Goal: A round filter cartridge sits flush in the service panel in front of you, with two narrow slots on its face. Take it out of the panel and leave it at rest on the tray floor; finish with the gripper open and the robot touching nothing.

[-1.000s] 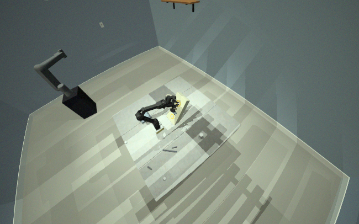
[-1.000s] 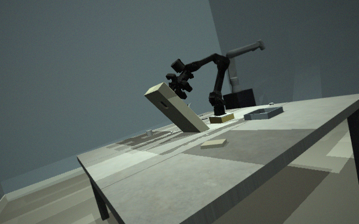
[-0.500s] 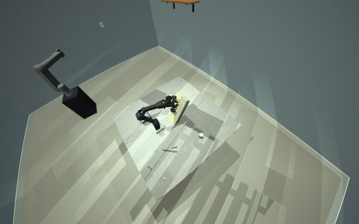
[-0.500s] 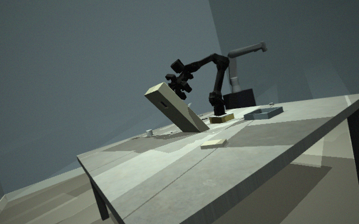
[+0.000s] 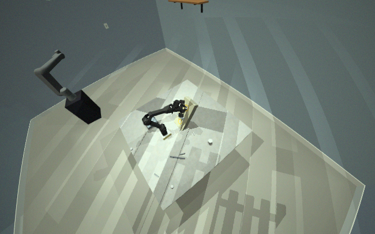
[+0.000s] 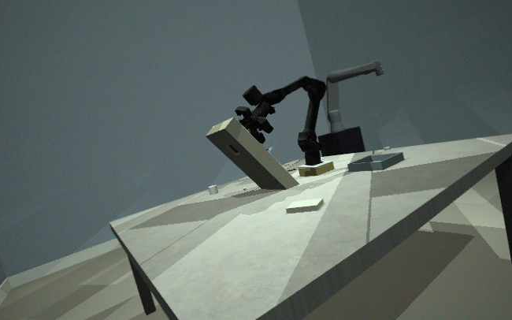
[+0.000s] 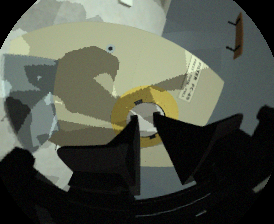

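One small pale cylinder [image 6: 212, 189] stands at the far left of the table [image 6: 428, 206]. Next comes one tilted service panel [image 6: 250, 158], with one gripper [image 6: 259, 131] pressed up to its hidden face.

In the wrist view the one filter cartridge [image 7: 146, 111] is still seated in the panel inside a yellow ring [image 7: 124, 111]. Two fingers are set to a narrow gap and clamp nothing. Their tips are at the cartridge face, but I cannot tell whether they are in the slots.

Further right lie one flat pad [image 6: 304, 205], the arm's one yellow base block [image 6: 327, 166] and one blue-grey tray [image 6: 375, 161], well apart from the panel.

The risk, as I judge it, is that tips not fully seated would slip out on the pull and leave the cartridge behind. A skewed pull could jam it in its bore. A loose hold could drop it before it reaches the tray.
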